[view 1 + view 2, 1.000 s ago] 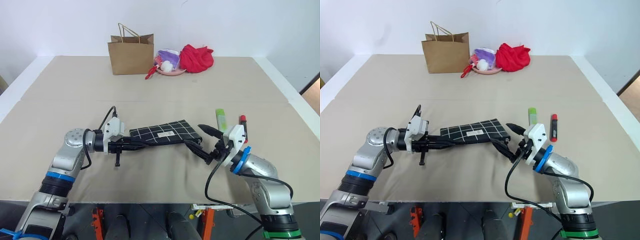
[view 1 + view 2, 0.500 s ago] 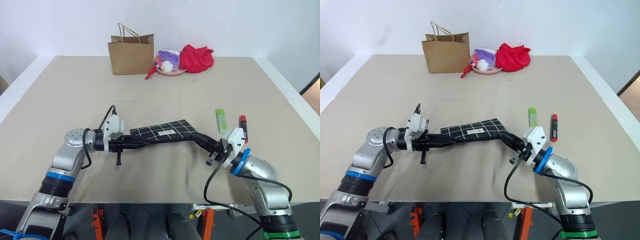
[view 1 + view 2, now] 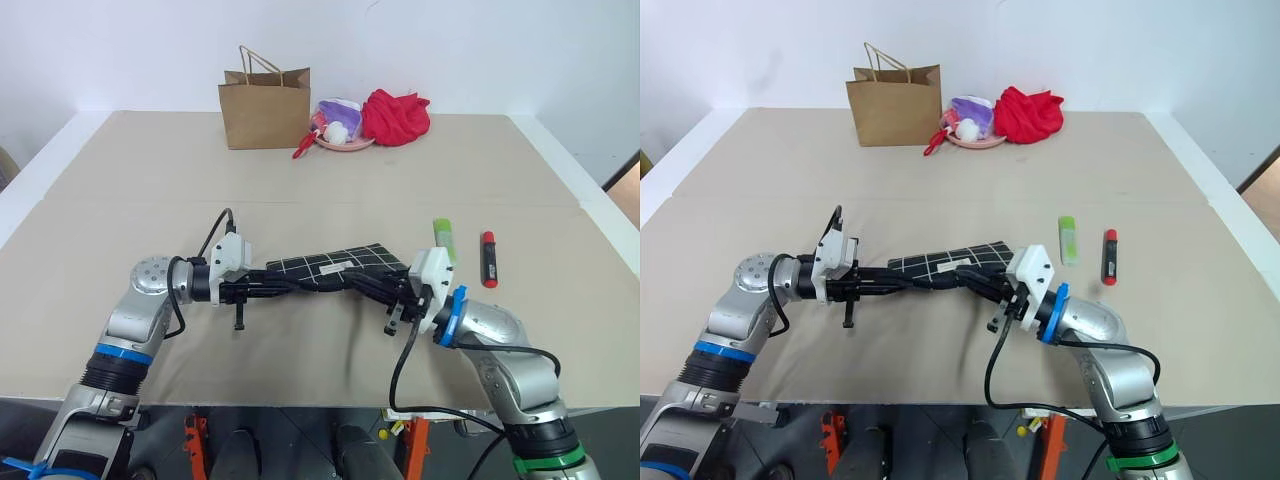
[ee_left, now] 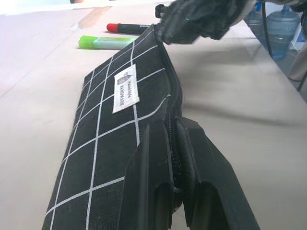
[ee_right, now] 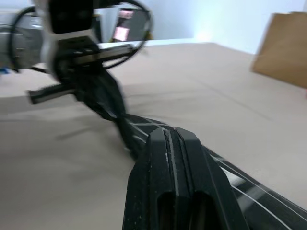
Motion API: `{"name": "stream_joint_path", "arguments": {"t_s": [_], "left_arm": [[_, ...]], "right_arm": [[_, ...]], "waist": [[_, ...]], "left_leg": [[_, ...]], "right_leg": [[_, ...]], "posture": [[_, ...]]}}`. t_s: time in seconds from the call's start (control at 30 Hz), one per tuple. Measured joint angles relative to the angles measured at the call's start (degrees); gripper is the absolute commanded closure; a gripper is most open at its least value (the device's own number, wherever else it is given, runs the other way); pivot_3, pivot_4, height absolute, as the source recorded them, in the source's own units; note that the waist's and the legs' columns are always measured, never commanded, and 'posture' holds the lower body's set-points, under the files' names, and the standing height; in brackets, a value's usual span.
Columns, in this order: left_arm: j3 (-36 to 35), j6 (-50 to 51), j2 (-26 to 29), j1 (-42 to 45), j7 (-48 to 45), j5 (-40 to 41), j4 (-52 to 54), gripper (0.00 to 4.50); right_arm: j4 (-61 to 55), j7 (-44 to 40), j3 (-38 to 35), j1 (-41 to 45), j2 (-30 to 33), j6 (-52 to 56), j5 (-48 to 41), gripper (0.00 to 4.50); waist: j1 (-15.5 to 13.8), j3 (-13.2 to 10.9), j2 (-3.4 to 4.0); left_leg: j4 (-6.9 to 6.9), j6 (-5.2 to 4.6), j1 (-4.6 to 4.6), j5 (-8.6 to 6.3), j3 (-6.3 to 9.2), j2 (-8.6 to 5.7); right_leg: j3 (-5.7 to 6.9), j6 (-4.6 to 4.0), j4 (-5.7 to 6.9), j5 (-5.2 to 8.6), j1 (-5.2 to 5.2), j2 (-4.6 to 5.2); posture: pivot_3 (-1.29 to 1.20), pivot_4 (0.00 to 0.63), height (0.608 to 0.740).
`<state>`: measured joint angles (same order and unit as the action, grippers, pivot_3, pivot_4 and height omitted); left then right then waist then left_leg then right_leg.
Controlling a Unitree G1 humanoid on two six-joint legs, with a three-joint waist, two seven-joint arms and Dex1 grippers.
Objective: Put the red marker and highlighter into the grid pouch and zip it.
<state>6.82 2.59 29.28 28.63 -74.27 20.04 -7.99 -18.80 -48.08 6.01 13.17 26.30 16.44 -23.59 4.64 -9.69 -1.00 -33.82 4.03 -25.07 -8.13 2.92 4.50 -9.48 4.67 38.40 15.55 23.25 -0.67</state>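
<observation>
Your left gripper [image 4: 175, 158] has its two fingers pressed together on the zipper edge of the grid pouch [image 3: 335, 265], pinching that edge at the pouch's end nearest it. Your right gripper [image 3: 348, 283] reaches in from the opposite side with its fingers also closed tight, clamped on the same zipper edge part-way along; whether it has the zipper pull itself you cannot tell. The pouch hangs between the two grippers, tilted up on its zipper edge, with its white label [image 4: 126, 88] facing up.

You cannot see inside the pouch. The highlighter [image 3: 443, 241] and the red marker [image 3: 488, 258] both lie on the table [image 3: 330, 170] beyond your right gripper, just past the pouch's far end, side by side but apart, the highlighter the nearer one.

Well beyond both grippers, at the table's far edge, stands a brown paper bag [image 3: 264, 107]; beside it a pink bowl [image 3: 340, 138] holds small items you cannot make out, and a red cloth [image 3: 395, 116] lies next to that.
</observation>
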Motion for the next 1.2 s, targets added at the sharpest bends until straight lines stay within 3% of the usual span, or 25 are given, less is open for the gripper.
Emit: {"name": "stream_joint_path", "arguments": {"t_s": [0.33,0.63,0.73,0.77,0.8,0.83,0.87,0.93,0.97,1.0,1.03,1.1,1.2], "left_arm": [[0.2,-3.7,-1.8,0.4,0.0,-1.0,0.0,4.5],[1.3,-5.0,-3.1,0.4,0.2,-2.2,-0.4,4.5],[1.7,-5.0,-3.2,0.4,0.2,-2.3,-0.4,4.5],[1.9,-5.0,-3.3,0.4,0.2,-2.3,-0.4,4.5],[2.1,-5.0,-3.3,0.4,0.1,-2.3,-0.4,4.5],[2.1,-5.1,-3.3,0.4,0.1,-2.3,-0.4,4.5],[2.1,-5.2,-3.3,0.4,0.1,-2.3,-0.4,4.5],[2.0,-5.3,-3.3,0.4,0.1,-2.2,-0.4,4.5],[2.1,-5.4,-3.2,0.4,0.1,-2.1,-0.2,4.5],[1.9,-5.5,-2.8,0.3,0.1,-2.0,-0.1,4.5],[1.9,-5.5,-2.7,0.3,0.0,-2.0,0.0,4.5],[1.9,-5.5,-1.7,0.0,-0.5,-1.7,0.2,4.5],[1.5,-5.5,-0.9,-0.2,-1.3,-1.0,0.2,4.5]], "right_arm": [[1.8,-0.4,4.4,5.6,-0.3,3.8,1.3,4.46],[5.9,-0.1,7.7,11.6,-5.4,4.2,3.7,4.46],[6.0,-0.3,7.5,11.7,-5.3,4.8,3.6,3.6],[6.0,-0.3,7.4,11.7,-5.2,5.0,3.5,3.16],[5.4,-0.6,6.9,11.4,-4.6,6.4,2.2,2.44],[5.2,-0.9,6.8,11.3,-4.1,6.9,1.7,2.44],[4.0,-1.8,6.5,10.4,-2.9,7.9,0.7,1.74],[3.6,-2.2,6.5,10.0,-2.3,8.2,0.4,1.35],[1.2,-3.0,4.1,8.3,-1.1,10.5,-3.4,0.9],[-1.1,-1.5,-2.3,7.6,-0.5,14.9,-10.8,0.9],[-1.3,-0.3,-4.8,7.7,-0.4,16.0,-12.7,0.26],[0.8,5.1,-15.5,8.6,1.9,18.4,-16.2,0.03],[6.7,10.3,-20.9,8.9,3.9,17.3,-13.7,0.03]], "waist": [[0.0,0.0,0.0],[-0.2,0.0,0.0],[-0.2,0.0,0.0],[-0.2,0.0,0.0],[-0.2,0.0,0.0],[-0.2,0.0,0.0],[-0.2,0.0,-0.01],[-0.2,0.0,-0.01],[-0.2,0.0,0.01],[-0.2,0.0,0.0],[-0.2,0.0,0.0],[-0.2,0.0,-0.01],[-0.2,0.0,-0.01]], "left_leg": [[-0.01,0.0,-0.01,0.0,0.05,0.0],[-0.01,0.0,-0.06,0.0,0.25,-0.01],[-0.01,0.0,-0.05,0.0,0.27,-0.01],[-0.01,0.0,-0.05,0.0,0.28,-0.01],[-0.01,0.0,-0.05,0.0,0.29,-0.01],[-0.01,0.0,-0.05,0.0,0.29,-0.01],[-0.01,0.0,-0.05,0.0,0.3,-0.01],[-0.01,0.0,-0.05,0.0,0.3,-0.01],[-0.01,0.0,-0.08,0.0,0.31,-0.01],[-0.01,0.0,-0.08,0.0,0.33,-0.01],[-0.01,0.0,-0.08,0.0,0.33,-0.01],[-0.05,0.0,-0.05,0.0,0.33,-0.02],[-0.05,-0.01,0.01,0.01,0.33,-0.02]], "right_leg": [[0.05,0.0,0.01,-0.01,-0.01,0.0],[0.26,-0.05,0.13,0.06,-0.02,-0.02],[0.28,-0.08,0.16,0.07,-0.02,-0.02],[0.29,-0.09,0.17,0.08,-0.01,-0.02],[0.3,-0.1,0.18,0.09,-0.01,-0.02],[0.3,-0.1,0.19,0.1,-0.02,-0.02],[0.31,-0.1,0.19,0.11,-0.02,-0.02],[0.31,-0.1,0.19,0.11,-0.02,-0.02],[0.31,-0.1,0.21,0.13,-0.01,-0.02],[0.32,-0.1,0.21,0.13,-0.02,-0.02],[0.32,-0.1,0.21,0.13,-0.03,-0.01],[0.33,-0.11,0.21,0.11,-0.08,-0.01],[0.34,-0.14,0.22,0.11,-0.08,-0.01]], "posture": [[0.0,0.15,0.74],[0.0,0.15,0.74],[0.0,0.15,0.74],[0.0,0.15,0.74],[0.0,0.15,0.74],[0.0,0.15,0.74],[0.0,0.15,0.74],[0.0,0.15,0.74],[0.0,0.15,0.74],[0.0,0.15,0.74],[0.0,0.15,0.74],[0.0,0.15,0.74],[0.0,0.15,0.74]]}}
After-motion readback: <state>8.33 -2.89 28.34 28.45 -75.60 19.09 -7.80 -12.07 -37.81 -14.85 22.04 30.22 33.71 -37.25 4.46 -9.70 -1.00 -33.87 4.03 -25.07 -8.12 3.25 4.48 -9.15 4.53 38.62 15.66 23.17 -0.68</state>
